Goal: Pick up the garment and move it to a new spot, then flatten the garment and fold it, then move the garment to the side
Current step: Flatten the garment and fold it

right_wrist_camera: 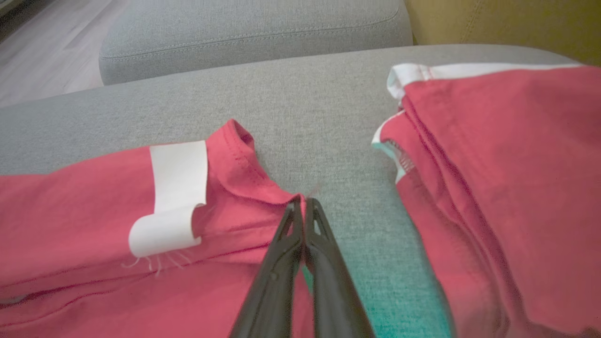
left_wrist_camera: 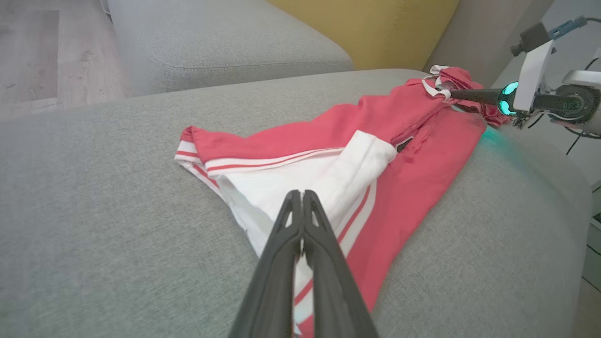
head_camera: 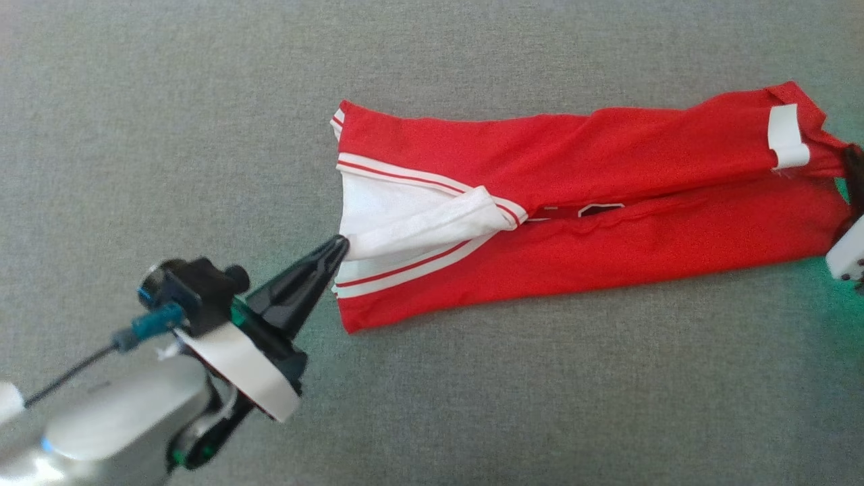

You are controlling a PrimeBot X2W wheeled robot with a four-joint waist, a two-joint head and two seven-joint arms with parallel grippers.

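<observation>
A red garment (head_camera: 607, 202) with white, red-striped trim lies stretched lengthwise on the grey cushion (head_camera: 472, 405). My left gripper (head_camera: 341, 244) is shut on the white inner fabric at its left end; the left wrist view shows the closed fingers (left_wrist_camera: 303, 193) pinching that white cloth. My right gripper (head_camera: 852, 158) sits at the garment's right end, near a white label (head_camera: 786, 135). In the right wrist view it (right_wrist_camera: 304, 201) is shut on the red hem beside that label (right_wrist_camera: 176, 188). More red cloth with white trim (right_wrist_camera: 493, 188) lies to its right.
A second grey cushion (left_wrist_camera: 225, 42) stands beyond the one I work on, with a yellow backrest (left_wrist_camera: 375, 28) behind it. Wooden floor (left_wrist_camera: 28, 56) shows past the cushion's edge. Bare grey cushion surface surrounds the garment in front and to the left.
</observation>
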